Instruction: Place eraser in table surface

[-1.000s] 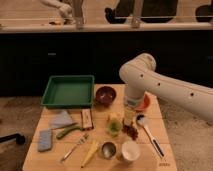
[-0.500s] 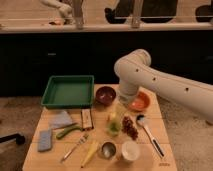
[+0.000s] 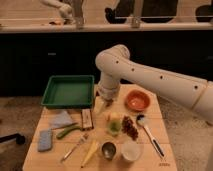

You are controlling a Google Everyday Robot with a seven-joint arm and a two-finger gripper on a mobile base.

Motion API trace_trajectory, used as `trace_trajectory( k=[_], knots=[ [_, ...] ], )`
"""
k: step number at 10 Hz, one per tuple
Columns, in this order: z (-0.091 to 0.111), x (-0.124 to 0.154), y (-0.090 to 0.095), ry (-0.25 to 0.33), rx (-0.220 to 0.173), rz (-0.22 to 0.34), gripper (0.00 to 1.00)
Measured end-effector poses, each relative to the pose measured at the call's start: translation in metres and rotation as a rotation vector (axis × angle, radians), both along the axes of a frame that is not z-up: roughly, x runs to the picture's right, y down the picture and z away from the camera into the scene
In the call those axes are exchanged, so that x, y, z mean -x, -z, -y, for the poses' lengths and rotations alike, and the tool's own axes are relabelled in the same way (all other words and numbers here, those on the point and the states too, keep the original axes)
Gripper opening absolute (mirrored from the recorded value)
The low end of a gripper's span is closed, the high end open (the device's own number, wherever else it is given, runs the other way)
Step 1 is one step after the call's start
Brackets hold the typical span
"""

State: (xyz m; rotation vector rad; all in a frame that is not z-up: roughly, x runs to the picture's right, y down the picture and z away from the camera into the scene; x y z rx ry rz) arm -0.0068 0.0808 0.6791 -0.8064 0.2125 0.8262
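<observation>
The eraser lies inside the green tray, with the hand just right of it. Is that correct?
Not inside: the camera view shows the eraser on the table, in front of the green tray. The hand is just right of it, as you say.

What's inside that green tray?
Only its bare floor shows; the green tray looks empty. The gripper hangs just right of it, above the table, covering none of its inside.

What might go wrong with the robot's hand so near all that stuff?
The open gripper hangs close beside the cream, dark-edged eraser, near the green rectangular tray. Coming down, it might bump the tray's corner or nudge the eraser sideways. The yellow-green fruit nearby might get knocked too.
</observation>
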Motion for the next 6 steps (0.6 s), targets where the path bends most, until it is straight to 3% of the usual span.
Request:
trace_trajectory(
  k=[3,6],
  knots=[
    [-0.004,0.021,-0.024,-0.058,0.064,-0.076,0.8],
    [-0.012,0.04,-0.042,-0.078,0.125,-0.138,0.8]
  ],
)
